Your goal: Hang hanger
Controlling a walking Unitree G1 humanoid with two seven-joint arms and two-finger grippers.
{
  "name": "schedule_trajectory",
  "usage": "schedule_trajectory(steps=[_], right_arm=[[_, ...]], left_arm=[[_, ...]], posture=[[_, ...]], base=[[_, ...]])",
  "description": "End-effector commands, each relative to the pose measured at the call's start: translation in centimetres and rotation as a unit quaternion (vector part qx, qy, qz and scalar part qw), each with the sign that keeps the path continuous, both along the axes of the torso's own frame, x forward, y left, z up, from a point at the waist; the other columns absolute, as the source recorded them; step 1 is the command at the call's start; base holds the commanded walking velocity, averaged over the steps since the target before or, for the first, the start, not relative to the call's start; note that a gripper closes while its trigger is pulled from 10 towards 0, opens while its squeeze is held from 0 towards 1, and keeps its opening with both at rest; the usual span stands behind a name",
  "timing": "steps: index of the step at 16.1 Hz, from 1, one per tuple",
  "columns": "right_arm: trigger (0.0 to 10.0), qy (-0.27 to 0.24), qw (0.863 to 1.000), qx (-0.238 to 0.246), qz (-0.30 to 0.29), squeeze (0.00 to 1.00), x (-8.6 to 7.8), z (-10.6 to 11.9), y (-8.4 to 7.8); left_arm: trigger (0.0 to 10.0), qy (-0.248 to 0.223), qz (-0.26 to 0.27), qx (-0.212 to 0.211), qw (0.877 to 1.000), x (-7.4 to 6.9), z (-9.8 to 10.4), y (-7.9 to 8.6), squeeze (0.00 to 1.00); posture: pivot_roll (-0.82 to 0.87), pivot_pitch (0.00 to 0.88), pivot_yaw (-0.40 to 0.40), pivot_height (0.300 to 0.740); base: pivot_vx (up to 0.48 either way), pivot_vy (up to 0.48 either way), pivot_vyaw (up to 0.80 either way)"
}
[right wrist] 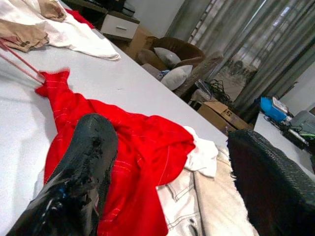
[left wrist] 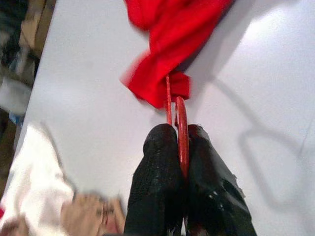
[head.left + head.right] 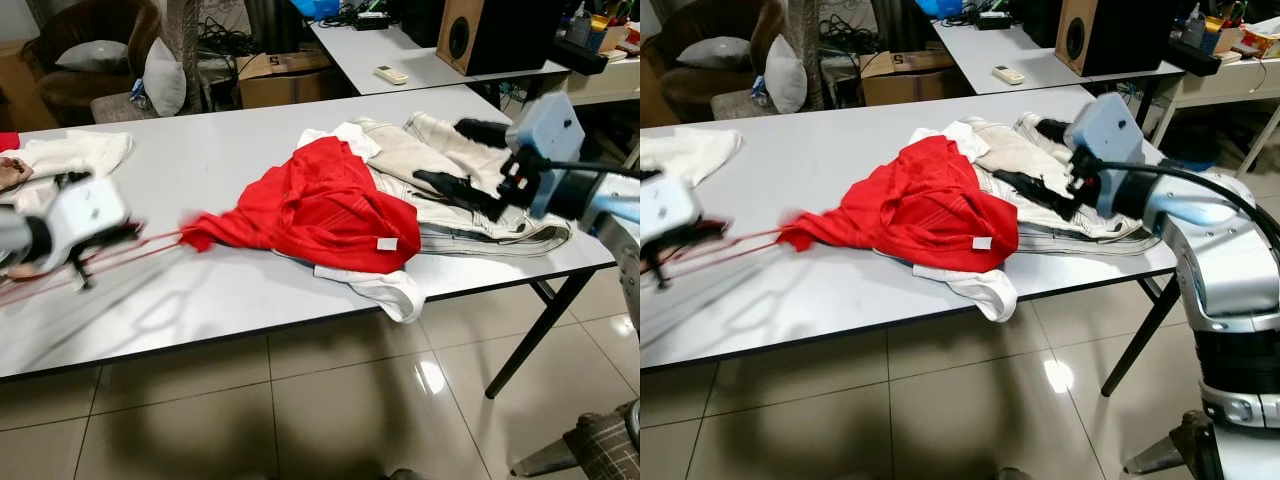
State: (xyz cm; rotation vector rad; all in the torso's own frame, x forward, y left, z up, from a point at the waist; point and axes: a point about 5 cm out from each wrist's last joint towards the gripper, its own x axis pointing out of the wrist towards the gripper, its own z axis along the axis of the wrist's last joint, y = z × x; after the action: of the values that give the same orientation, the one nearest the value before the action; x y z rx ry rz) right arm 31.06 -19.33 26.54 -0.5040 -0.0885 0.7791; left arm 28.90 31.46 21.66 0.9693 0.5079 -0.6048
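Floor tiles (image 3: 300, 400) fill the bottom of the left eye view; above them the white table (image 3: 220, 160) runs across mid frame. Left gripper (image 3: 105, 245) sits at the left edge, blurred, w/ thin red hanger (image 3: 140, 245) rods running from it toward the red shirt (image 3: 320, 205) at centre. Right gripper (image 3: 470, 160) hovers mid-right over the beige trousers (image 3: 450, 185), fingers spread, holding nothing. White cloth (image 3: 65, 155) at upper left.

Right eye view: same layout, shifted. Red shirt's stretched-out tip sits left of centre w/ the hanger rods running on to the left edge.

Left wrist view: both black fingers come up from bottom centre, clamped tight on the hanger's red bar; shirt cloth bunched on the hanger just beyond the tips, upper centre. Blurred, so I can't tell how far the hanger sits inside the shirt.

Right wrist view: two fingers wide apart, lower left & right edge; red shirt lies between them on the table, not touched.

My read: step in hand is dragging the hanger, shirt snagged on it, still mostly on the pile. No rail or hook in sight, so next move needs a hanging spot found first.
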Motion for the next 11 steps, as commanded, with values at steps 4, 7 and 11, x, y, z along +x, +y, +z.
schedule_trajectory(steps=[4,7,11], right_arm=[[10.0,-0.019,1.000,0.002,-0.009,0.00,0.7,0.8,0.1],[10.0,-0.035,0.999,0.020,-0.014,0.00,1.0,1.2,0.5],[10.0,-0.080,0.989,0.104,0.067,0.00,-0.1,4.2,1.7]], left_arm=[[10.0,-0.126,0.085,0.172,0.973,0.4,4.4,4.3,0.00],[10.0,-0.244,0.060,0.065,0.966,2.2,5.7,1.7,0.00],[10.0,-0.251,-0.060,-0.205,0.944,3.9,5.9,-5.6,0.00]], posture=[[-0.05,0.000,0.050,0.740],[-0.05,0.000,0.053,0.740],[-0.06,0.000,0.058,0.740]], base=[[0.000,0.000,0.00],[0.000,0.000,0.00],[0.000,0.000,0.00]])
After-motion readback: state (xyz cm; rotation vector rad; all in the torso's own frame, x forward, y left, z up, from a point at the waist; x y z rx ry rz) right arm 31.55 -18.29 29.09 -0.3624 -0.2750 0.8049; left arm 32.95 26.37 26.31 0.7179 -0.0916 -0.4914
